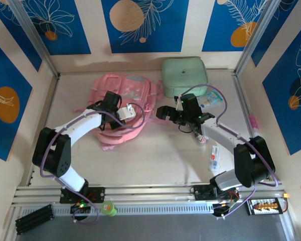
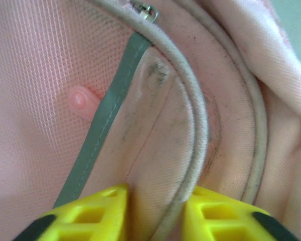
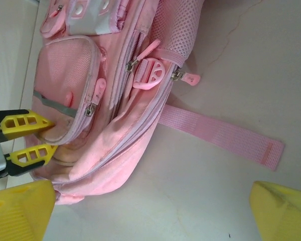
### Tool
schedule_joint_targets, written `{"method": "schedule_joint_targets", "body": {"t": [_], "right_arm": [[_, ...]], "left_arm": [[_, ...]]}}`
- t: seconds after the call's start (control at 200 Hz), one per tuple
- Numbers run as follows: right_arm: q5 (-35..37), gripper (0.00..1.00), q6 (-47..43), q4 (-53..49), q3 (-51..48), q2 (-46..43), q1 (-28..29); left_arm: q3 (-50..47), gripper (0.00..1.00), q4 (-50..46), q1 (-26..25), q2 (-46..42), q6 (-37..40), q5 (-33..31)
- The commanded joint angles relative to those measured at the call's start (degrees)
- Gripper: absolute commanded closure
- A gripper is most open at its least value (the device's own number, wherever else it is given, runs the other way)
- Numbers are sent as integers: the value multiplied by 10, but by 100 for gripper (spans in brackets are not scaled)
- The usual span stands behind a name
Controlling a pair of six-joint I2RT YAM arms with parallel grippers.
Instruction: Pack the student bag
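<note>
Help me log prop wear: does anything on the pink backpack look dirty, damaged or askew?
Yes. The student bag has dark grey smudges on its front pocket fabric, seen in the left wrist view. One strap trails loose and flat across the table. No tears are visible.

Soft, even, bright light falls from above. In the top view the table [image 1: 155, 155] is pale, nearly washed out, and the shadows are faint. The left wrist view is very close: the bag [image 2: 50, 90] mesh reads clearly, while the yellow left fingers [image 2: 90, 218] blur. In the right wrist view the right fingers [image 3: 20, 213] blur in the bottom corners.
</note>
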Motion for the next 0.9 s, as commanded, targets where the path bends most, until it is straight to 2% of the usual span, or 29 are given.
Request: {"method": "schedule_joint_targets", "body": {"t": [0.0,0.235,0.41,0.575,0.805,0.895], "right_arm": [[-33,0,1,12,-7,-11,-8],[-117,5,-15,41,32,27,-8],[-165,8,-22,69,101,97,7],[-199,12,-25,68,183,189,7],[-226,13,-37,44,285,293,8],[-233,14,-37,40,295,311,11]], "left_arm": [[-13,79,39,-3,-60,-17,15],[-66,93,81,-3,-180,-78,64],[-80,96,83,-2,-231,-114,103],[-118,98,127,-2,-278,-146,120],[-136,97,139,-2,-291,-162,133],[-135,97,141,-1,-288,-165,136]]}}
